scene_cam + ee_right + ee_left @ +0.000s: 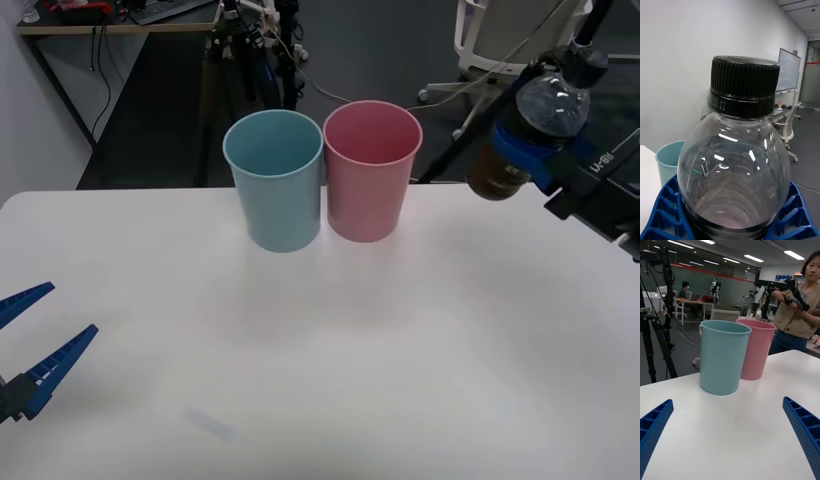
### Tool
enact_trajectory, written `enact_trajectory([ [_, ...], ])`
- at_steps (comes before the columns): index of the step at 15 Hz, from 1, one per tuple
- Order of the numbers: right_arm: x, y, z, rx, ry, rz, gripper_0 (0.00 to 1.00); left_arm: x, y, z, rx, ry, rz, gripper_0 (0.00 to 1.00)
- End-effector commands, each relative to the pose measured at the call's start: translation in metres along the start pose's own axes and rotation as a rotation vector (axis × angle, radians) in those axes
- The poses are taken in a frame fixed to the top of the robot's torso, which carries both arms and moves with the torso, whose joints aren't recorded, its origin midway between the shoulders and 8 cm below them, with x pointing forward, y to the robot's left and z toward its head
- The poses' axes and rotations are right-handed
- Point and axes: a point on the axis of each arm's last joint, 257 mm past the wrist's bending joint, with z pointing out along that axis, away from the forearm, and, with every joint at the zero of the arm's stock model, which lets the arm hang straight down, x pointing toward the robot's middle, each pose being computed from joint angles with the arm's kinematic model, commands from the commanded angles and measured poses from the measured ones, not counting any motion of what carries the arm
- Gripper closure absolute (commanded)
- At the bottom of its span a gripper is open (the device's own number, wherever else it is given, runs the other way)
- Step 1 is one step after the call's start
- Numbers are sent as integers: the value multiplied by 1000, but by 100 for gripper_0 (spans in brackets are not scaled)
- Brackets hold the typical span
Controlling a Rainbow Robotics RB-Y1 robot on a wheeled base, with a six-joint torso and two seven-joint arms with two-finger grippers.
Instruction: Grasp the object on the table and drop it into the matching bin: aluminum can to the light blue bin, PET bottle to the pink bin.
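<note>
Right gripper (540, 160) pinching bottle (530, 125), lifted right of pink bin (371, 170). Centre it over the pink rim before releasing. Left gripper (35, 345) spread, idle.

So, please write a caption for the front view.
Right gripper holds PET bottle aloft beside pink bin.

Open-plan office turned robotics lab. Rows of ceiling strip lights (752, 258), dark grey floor, wheeled office chairs (788, 123), a whiteboard (788, 75) on the far wall. Camera tripods (235, 50) just beyond the white tabletop (320, 350), cables trailing across the floor, cluttered desks (694, 303) farther back.
</note>
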Motion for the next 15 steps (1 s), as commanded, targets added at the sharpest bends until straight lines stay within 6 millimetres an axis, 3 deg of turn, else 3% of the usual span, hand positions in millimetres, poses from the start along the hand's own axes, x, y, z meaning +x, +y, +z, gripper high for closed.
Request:
enact_trajectory([
  [1, -11, -8, 26, 6, -4, 21, 100, 0, 0, 0, 0, 0, 0, 0],
  [3, -13, -13, 46, -6, 5, 3, 100, 0, 0, 0, 0, 0, 0, 0],
  [7, 3, -26, 95, -28, 51, 26, 100, 0, 0, 0, 0, 0, 0, 0],
  [11, 11, -39, 131, -5, 48, 71, 100, 0, 0, 0, 0, 0, 0, 0],
  [15, 15, -28, 169, -24, 49, 98, 100, 0, 0, 0, 0, 0, 0, 0],
])
